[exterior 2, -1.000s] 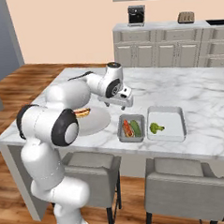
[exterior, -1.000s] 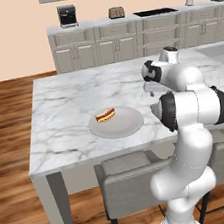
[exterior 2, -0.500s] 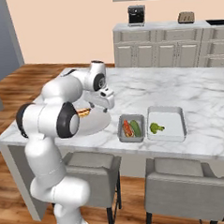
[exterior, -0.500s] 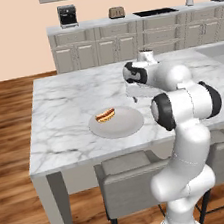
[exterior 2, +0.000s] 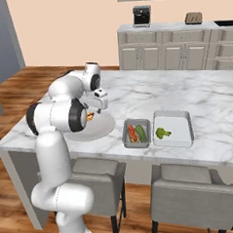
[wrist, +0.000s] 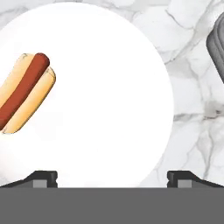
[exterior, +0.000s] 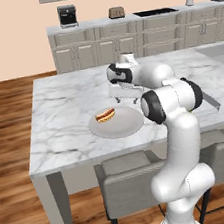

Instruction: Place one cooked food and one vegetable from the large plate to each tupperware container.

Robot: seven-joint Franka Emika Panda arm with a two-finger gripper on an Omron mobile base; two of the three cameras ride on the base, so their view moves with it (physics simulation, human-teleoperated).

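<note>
**Last hot dog: line up before closing**

Left base view: kitchen w/ cabinets along the back wall; marble-topped island (exterior: 68, 110) in front. The large plate (exterior: 117, 126) sits near the island's front edge, one hot dog (exterior: 105, 116) on its left part. The arm's hand hangs over the plate's far right side; the fingers themselves are hard to make out from here.

Right base view: same island, other side. Two tupperware containers side by side, right of the plate. The smaller container (exterior 2: 137, 134) has a hot dog and a green veg in it, so looks done. The bigger container (exterior 2: 173, 128) holds only a broccoli piece (exterior 2: 162, 132), so it lacks a cooked item. The hot dog on the plate is mostly hidden behind the arm.

Hand view: fingers (wrist: 112, 178) spread wide, nothing between them, above bare plate. Hot dog lies at an angle, off to the left, well apart from either tip.

Judgement: step = pick the hot dog. To do it well: shift hand toward the bun until it's centred between the tips, roll wrist so the fingers close across the short width, not along the length. Descend straight, close gently; a bun may squash or slide on the smooth plate. Then to the bigger container.
</note>
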